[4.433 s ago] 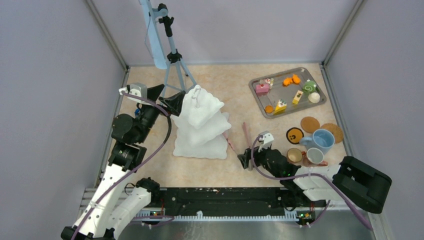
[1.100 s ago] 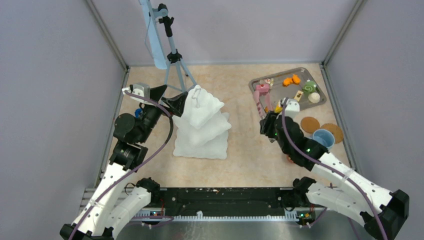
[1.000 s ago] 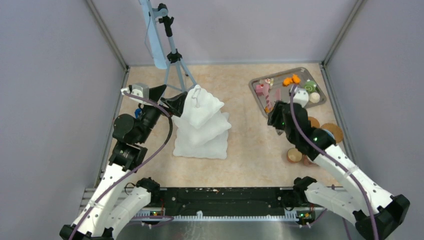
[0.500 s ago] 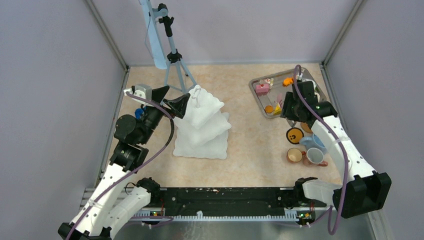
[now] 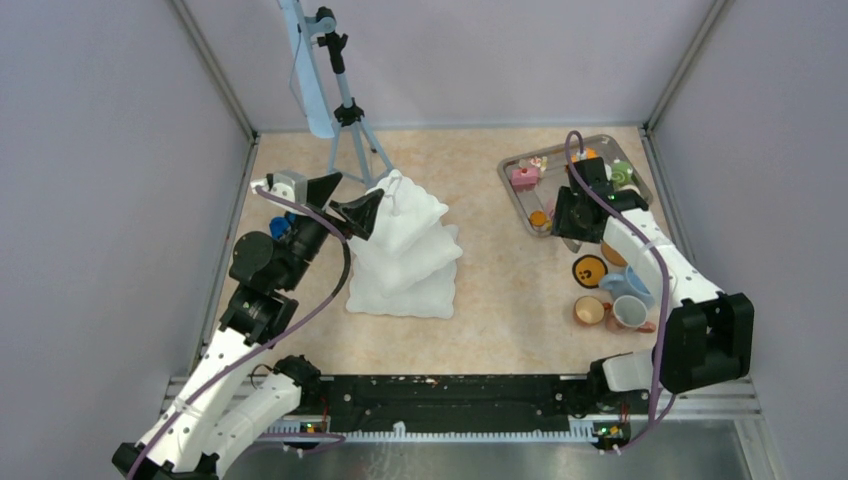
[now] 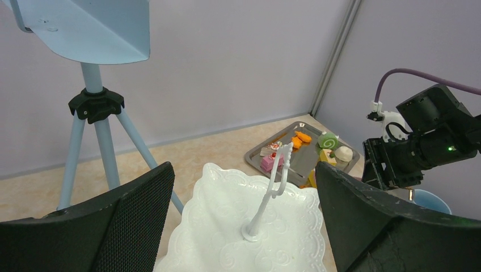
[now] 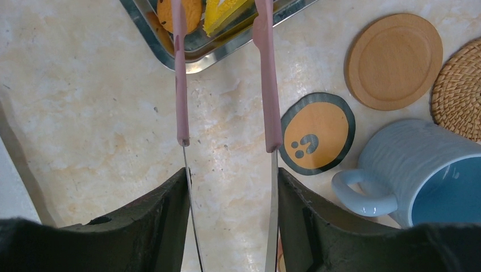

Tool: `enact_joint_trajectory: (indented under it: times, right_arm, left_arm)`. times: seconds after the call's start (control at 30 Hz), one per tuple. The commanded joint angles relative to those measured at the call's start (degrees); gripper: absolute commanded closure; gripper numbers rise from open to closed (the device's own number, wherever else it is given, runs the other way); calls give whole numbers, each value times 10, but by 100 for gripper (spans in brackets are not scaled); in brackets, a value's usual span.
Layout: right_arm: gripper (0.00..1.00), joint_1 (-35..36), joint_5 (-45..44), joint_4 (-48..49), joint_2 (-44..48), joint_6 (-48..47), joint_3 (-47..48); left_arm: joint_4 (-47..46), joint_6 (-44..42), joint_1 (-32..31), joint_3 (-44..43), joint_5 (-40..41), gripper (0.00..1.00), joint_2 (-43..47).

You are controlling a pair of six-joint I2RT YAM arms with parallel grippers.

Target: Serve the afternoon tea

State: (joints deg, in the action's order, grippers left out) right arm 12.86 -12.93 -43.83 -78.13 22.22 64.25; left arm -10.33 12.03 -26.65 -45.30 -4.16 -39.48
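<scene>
Pink tongs (image 7: 268,85), clamped by the right gripper (image 7: 231,192), were held over the tray (image 7: 227,50); the yellow slice (image 7: 227,8) seemingly awaited pinching.

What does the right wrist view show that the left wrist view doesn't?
Right wrist only: the tongs held in the right tool, reaching over the tray's corner, plus the wooden coaster and orange coaster. Left wrist only: the white tiered stand, the tripod, the right arm. Both: the tray and the blue mug.
</scene>
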Motion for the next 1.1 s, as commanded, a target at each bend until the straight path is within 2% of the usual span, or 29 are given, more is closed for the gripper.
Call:
enact_joint_trajectory:
  times: [0.0, 0.67, 1.07]
  right_arm:
    - [48, -5, -22, 26, -4, 4, 35]
    - [48, -6, -54, 61, -71, 20, 41]
    - [62, -6, -69, 82, -65, -4, 24]
  left_arm:
    - [-23, -7, -2, -1, 6, 1, 4]
    - [-25, -5, -4, 0, 4, 1, -3]
    - [-26, -3, -5, 1, 1, 1, -6]
